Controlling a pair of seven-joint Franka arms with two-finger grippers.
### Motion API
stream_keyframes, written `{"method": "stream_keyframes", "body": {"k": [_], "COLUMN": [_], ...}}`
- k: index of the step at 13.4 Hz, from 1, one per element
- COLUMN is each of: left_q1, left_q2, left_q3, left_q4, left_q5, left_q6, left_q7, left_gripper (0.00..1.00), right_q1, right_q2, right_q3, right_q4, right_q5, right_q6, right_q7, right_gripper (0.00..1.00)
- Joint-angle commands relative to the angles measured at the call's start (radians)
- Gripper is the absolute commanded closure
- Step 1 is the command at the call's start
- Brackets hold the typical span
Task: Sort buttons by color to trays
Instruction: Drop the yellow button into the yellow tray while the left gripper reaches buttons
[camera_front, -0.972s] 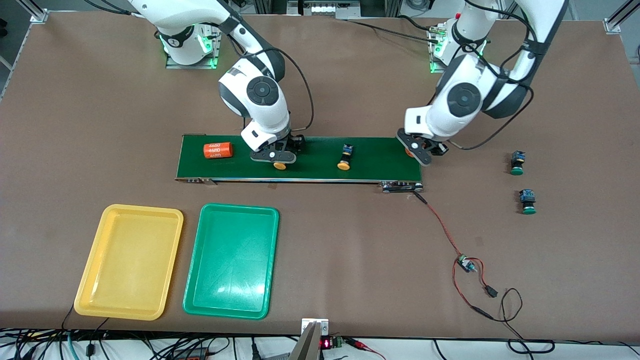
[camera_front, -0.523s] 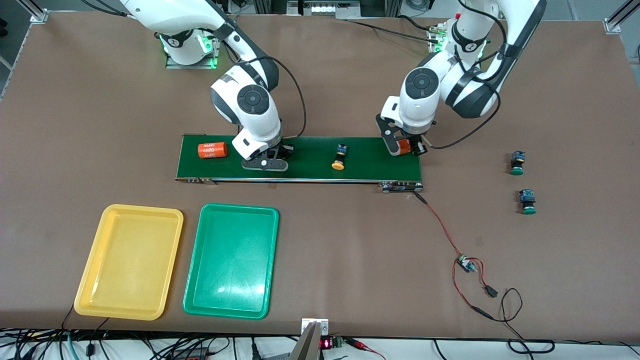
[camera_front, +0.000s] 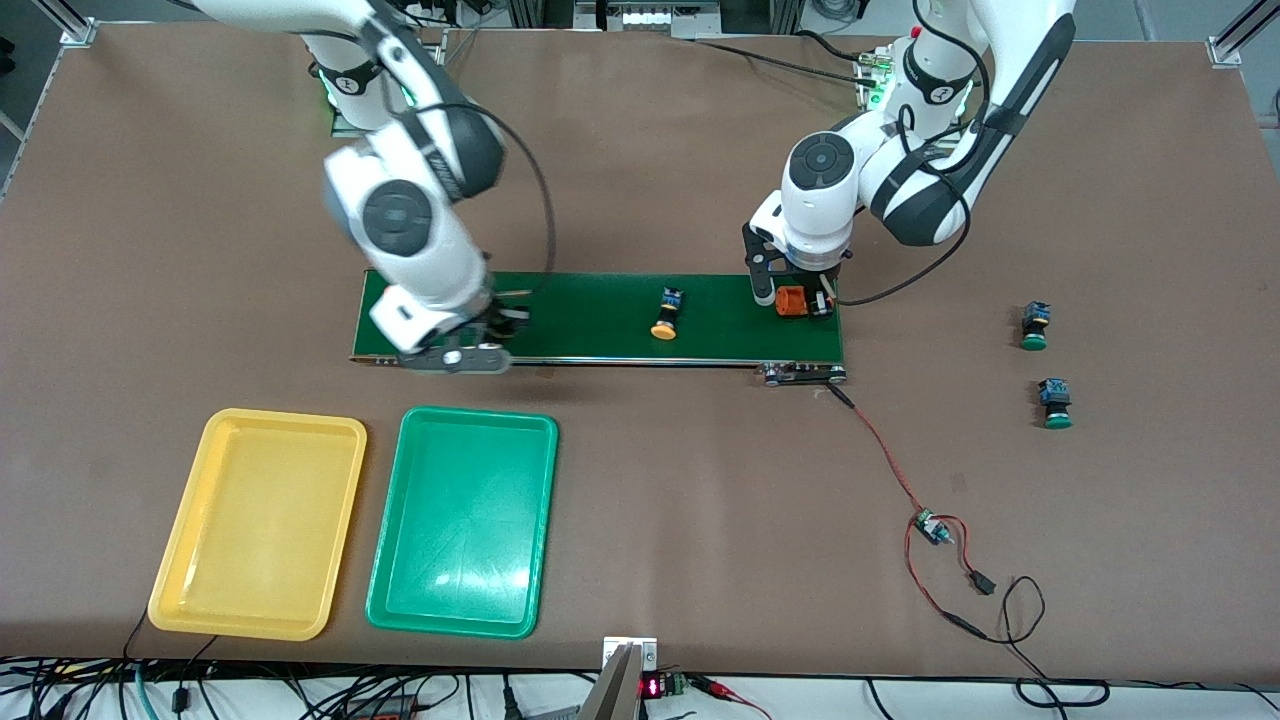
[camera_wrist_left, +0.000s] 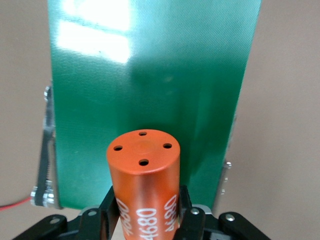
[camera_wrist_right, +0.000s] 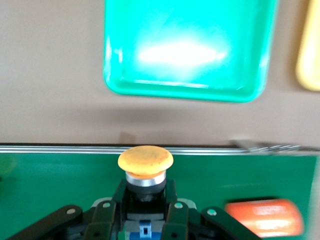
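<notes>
Gripping an orange-capped button (camera_wrist_right: 145, 172), the right tool (camera_front: 462, 357) is clamped on its dark body, cap sticking out past the fingertips, over the conveyor belt (camera_front: 600, 318) edge nearest the front camera, at the right arm's end of the belt. Right wrist view shows an orange cylinder (camera_wrist_right: 264, 218) lying on the belt close by, blurred, plus the green tray (camera_wrist_right: 187, 47) and a strip of the yellow tray (camera_wrist_right: 310, 47) on the surface. Left tool (camera_front: 793, 300) is at the left arm's end of the belt, holding a second orange cylinder (camera_wrist_left: 145, 187) printed 4680 between its fingers (camera_wrist_left: 187, 222), part-way closed around it; cylinder end with four small holes faces the wrist camera. Second orange-capped button (camera_front: 667, 315) lies on its side on the belt, between the two tools, cap toward the front camera. Two green-capped buttons sit on the bare surface well off the left arm's end of the belt: one (camera_front: 1035, 326) farther from the front camera, one (camera_front: 1054, 403) nearer, apart from each other. Both trays lie side by side nearer the front camera than the belt, nothing in them, green tray just beside the yellow one, yellow toward the right arm's end. Red wire with a small board (camera_front: 930, 527) runs from the belt's end across the surface.
</notes>
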Motion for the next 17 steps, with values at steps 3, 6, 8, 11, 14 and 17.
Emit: {"method": "stream_keyframes", "body": {"k": [3,6,8,11,14,17], "left_q1": [0.0,0.008,0.02,0.039,0.051,0.054], "left_q2": [-0.003,-0.033,-0.057,-0.086,-0.112,-0.128], "left_q3": [-0.001,0.007,0.014,0.075,0.198,0.327], "left_q4": [0.014,0.057,0.109,0.174,0.189,0.21], "left_q5": [0.029,0.023,-0.02,-0.089,-0.097,-0.128], "left_q6": [0.009,-0.017,-0.11,-0.233,-0.255,-0.258], "left_q7": [0.028,0.02,0.02,0.018,0.018,0.017], "left_gripper": [0.0,0.0,0.0,0.0,0.0,0.0], "right_q1": [-0.201,-0.289,-0.355,-0.401,-0.4,-0.392], "right_q2": [-0.085,-0.056,-0.025,0.057,0.143,0.219], "right_q3": [-0.002,-0.054,-0.06,-0.08,-0.137,-0.186], "right_q4": [0.001,0.001,0.001,0.001,0.001,0.003], "right_q5": [0.009,-0.066,-0.153,-0.207,-0.345,-0.376], "right_q6": [-0.094,-0.068,0.026,0.184,0.372,0.477], "right_q7": [-0.322,-0.534,-0.612,-0.654,-0.654,-0.645], "right_gripper": [1.0,1.0,1.0,1.0,1.0,1.0]}}
